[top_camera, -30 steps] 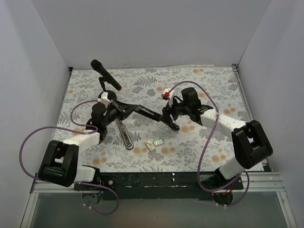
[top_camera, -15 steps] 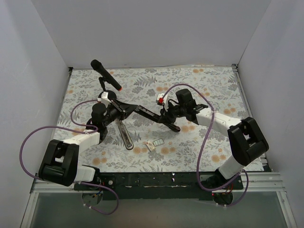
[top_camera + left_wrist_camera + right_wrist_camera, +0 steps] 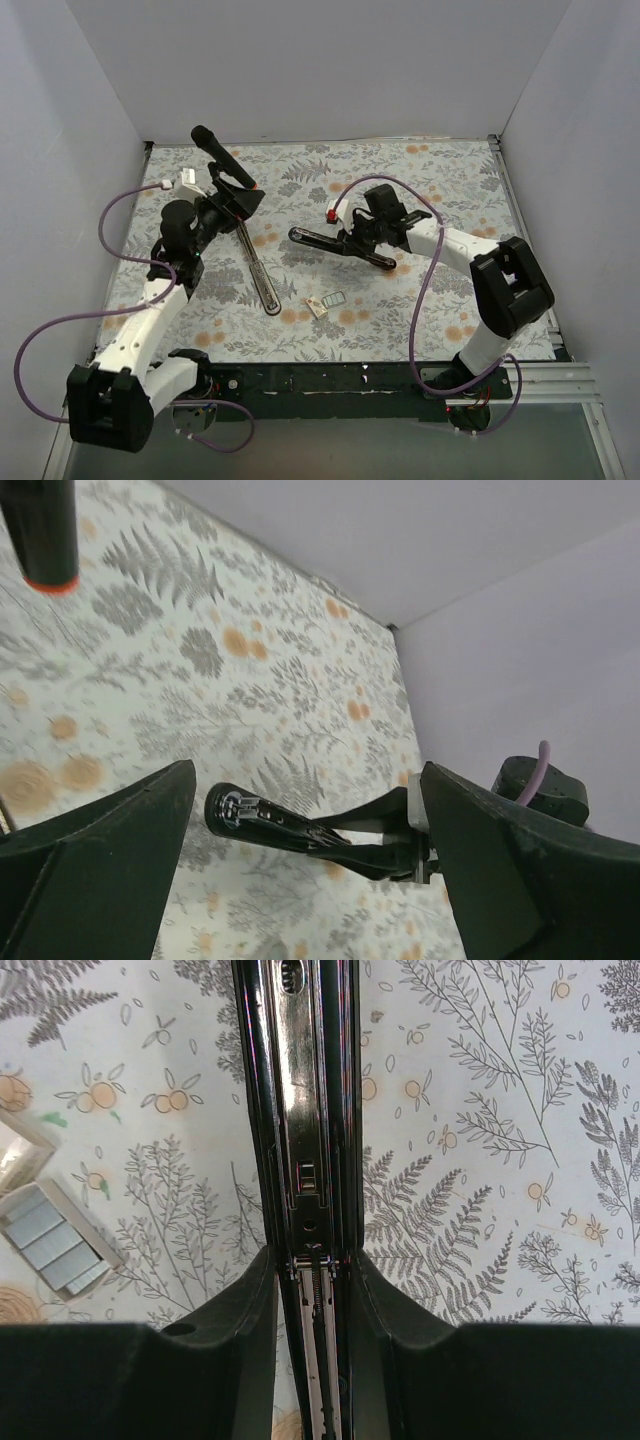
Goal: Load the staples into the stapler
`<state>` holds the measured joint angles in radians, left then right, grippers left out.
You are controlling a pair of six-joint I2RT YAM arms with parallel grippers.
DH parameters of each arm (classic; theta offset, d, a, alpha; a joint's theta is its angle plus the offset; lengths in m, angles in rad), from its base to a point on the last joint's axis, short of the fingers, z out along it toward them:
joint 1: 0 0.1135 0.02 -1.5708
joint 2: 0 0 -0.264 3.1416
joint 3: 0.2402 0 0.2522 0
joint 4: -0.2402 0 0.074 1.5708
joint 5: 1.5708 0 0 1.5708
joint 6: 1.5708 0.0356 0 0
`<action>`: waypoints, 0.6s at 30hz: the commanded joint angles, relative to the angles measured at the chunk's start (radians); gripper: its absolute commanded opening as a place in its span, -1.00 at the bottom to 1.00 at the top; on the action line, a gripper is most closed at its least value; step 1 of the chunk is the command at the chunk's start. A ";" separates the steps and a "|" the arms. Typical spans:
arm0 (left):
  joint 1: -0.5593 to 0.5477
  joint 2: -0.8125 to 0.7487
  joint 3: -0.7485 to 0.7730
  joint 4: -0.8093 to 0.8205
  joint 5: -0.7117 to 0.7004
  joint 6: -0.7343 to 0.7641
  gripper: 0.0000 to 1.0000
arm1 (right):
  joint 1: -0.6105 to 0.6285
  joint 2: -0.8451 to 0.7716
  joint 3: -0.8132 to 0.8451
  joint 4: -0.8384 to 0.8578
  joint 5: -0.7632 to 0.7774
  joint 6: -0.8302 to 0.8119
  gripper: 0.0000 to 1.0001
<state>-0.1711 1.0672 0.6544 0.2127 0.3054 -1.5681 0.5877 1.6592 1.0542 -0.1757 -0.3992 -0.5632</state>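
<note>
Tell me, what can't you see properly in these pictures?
Right wrist view: the stapler runs past the top edge, and the right gripper hides its lower end.
Top view: the staples box is too small to count staples.
Left wrist view: the microphone is cut by the top edge.

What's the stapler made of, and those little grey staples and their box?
The stapler looks like shiny metal inside, since its channel mirrors the light, with a black shell that may be plastic or painted metal. The staples look like dull grey metal, in flat strips. Their box is matte and whitish, probably card.
</note>
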 commanded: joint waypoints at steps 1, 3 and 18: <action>0.007 -0.162 0.097 -0.281 -0.219 0.339 0.95 | -0.012 0.042 0.078 -0.018 0.055 -0.089 -0.97; 0.004 -0.219 0.117 -0.367 -0.270 0.472 0.96 | -0.015 0.066 0.111 -0.059 0.074 -0.118 -0.97; -0.134 -0.543 -0.125 -0.283 -0.525 0.654 0.96 | -0.006 0.327 0.354 -0.251 0.105 -0.219 -0.97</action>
<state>-0.2977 0.5259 0.5262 -0.0963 -0.1795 -0.9771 0.5755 1.9469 1.3277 -0.3935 -0.2817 -0.7433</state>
